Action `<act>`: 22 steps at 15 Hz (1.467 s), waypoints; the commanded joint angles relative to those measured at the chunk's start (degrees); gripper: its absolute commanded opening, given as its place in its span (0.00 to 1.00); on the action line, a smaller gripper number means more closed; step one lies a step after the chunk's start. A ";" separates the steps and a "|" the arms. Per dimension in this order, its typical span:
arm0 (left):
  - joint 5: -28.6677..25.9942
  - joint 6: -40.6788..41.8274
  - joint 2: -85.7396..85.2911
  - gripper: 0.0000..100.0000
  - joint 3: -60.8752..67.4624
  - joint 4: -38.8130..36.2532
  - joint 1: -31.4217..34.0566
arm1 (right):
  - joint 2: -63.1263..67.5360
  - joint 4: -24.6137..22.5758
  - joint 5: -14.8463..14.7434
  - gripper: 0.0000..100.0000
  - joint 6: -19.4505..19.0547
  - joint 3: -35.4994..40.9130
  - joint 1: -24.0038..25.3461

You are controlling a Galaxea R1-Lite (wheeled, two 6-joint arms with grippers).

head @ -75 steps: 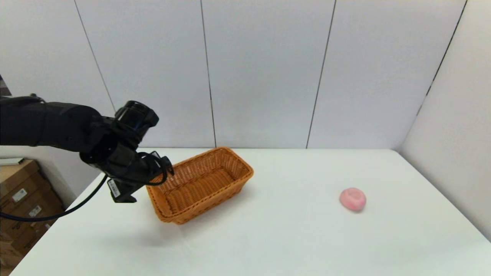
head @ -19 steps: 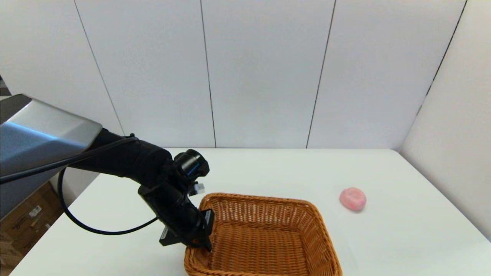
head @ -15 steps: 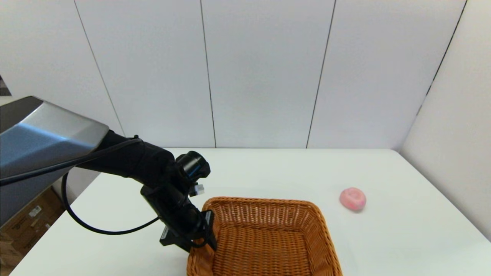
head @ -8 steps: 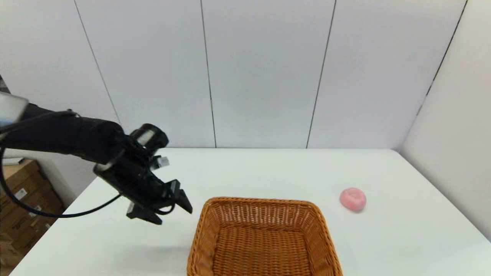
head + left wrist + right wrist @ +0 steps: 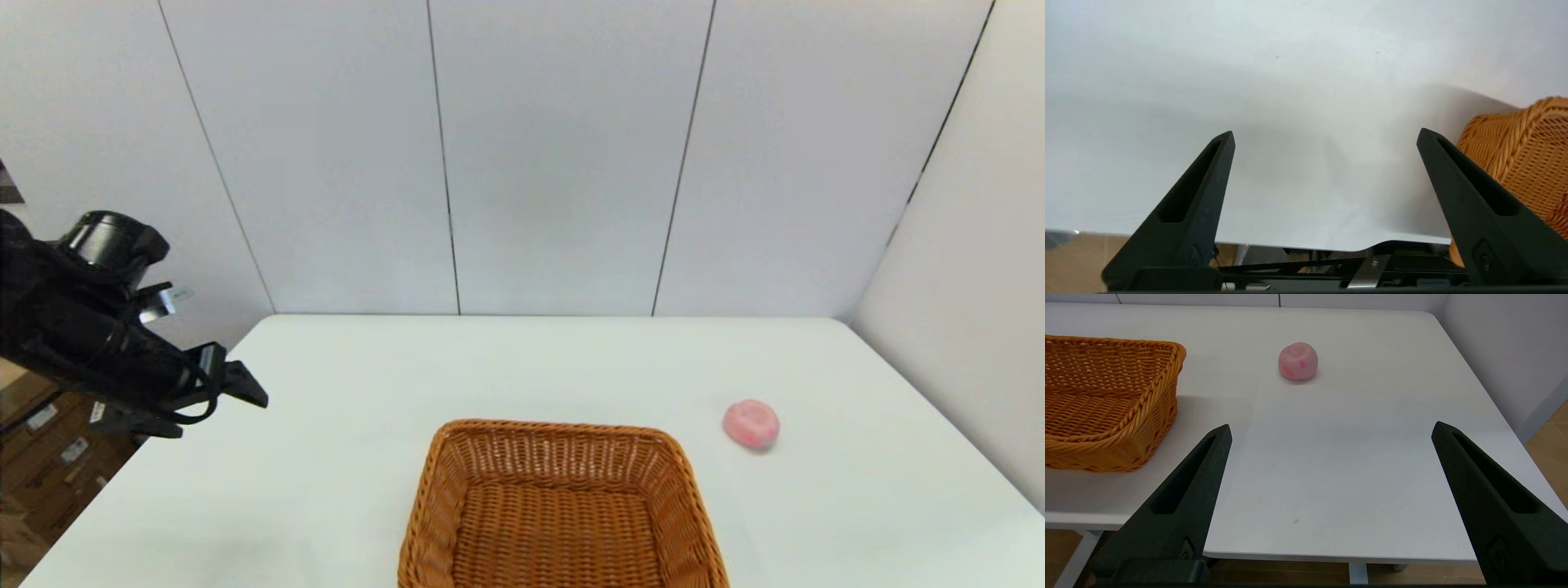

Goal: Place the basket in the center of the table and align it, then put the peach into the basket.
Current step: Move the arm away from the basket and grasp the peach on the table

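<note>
The orange-brown wicker basket (image 5: pixel 563 506) sits empty at the front middle of the white table (image 5: pixel 571 359), its near end cut off by the picture edge. The pink peach (image 5: pixel 750 424) lies on the table to the basket's right, apart from it. My left gripper (image 5: pixel 204 408) hangs open over the table's left edge, well clear of the basket, holding nothing. In the left wrist view the gripper (image 5: pixel 1326 132) is spread wide, with a basket (image 5: pixel 1527 155) corner beside it. The right gripper (image 5: pixel 1331 425) is open at the table's front edge, facing the peach (image 5: pixel 1298 361) and the basket (image 5: pixel 1106 396).
Cardboard boxes (image 5: pixel 49 465) are stacked on the floor beyond the table's left edge. White wall panels close off the back and the right side. Bare table top lies between the basket and the peach.
The basket was drawn from the back left to the front middle and turned. My left gripper then let go of its left rim, opened, and drew back up and to the left.
</note>
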 commanded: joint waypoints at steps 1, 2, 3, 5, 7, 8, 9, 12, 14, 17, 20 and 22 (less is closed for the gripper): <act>5.02 0.00 -18.39 1.00 9.02 0.15 0.25 | -0.01 0.10 -0.02 1.00 0.00 0.01 0.05; 5.46 -0.53 -21.29 1.00 10.96 0.06 0.25 | -0.01 0.10 -0.02 1.00 0.00 0.01 0.05; 5.54 -1.05 -24.19 1.00 13.33 0.06 0.25 | -0.01 0.10 -0.11 1.00 0.00 0.01 0.05; 6.51 -1.14 -32.54 1.00 19.57 -0.20 -0.63 | 0.07 0.10 -0.11 1.00 0.09 0.01 0.05; 8.01 -0.97 -40.80 1.00 24.76 -0.29 -0.72 | -0.01 0.10 -0.11 1.00 0.18 0.01 0.05; 9.24 -0.97 -43.79 1.00 26.60 -0.29 -0.72 | -0.01 0.10 -0.11 1.00 0.18 0.01 0.05; 9.68 -0.70 -47.92 1.00 29.06 -0.47 -0.72 | -0.01 0.10 -0.11 1.00 0.09 0.01 0.05; 10.03 1.06 -58.90 1.00 35.74 -3.89 -0.72 | -0.01 0.01 -0.11 1.00 0.09 0.01 0.05; 10.29 1.85 -64.27 1.00 39.26 -8.29 -0.72 | -0.01 0.01 -0.11 1.00 0.09 0.01 0.05; 12.58 7.03 -70.95 1.00 49.89 -21.38 -0.72 | -0.01 0.01 -0.11 1.00 0.18 0.01 0.05; 12.75 10.28 -77.98 1.00 54.38 -22.53 -0.72 | 0.07 0.01 -0.11 1.00 0.18 0.01 0.05; 12.84 11.07 -82.11 1.00 56.92 -22.97 -0.72 | -0.01 0.10 -0.11 1.00 0.09 0.01 0.05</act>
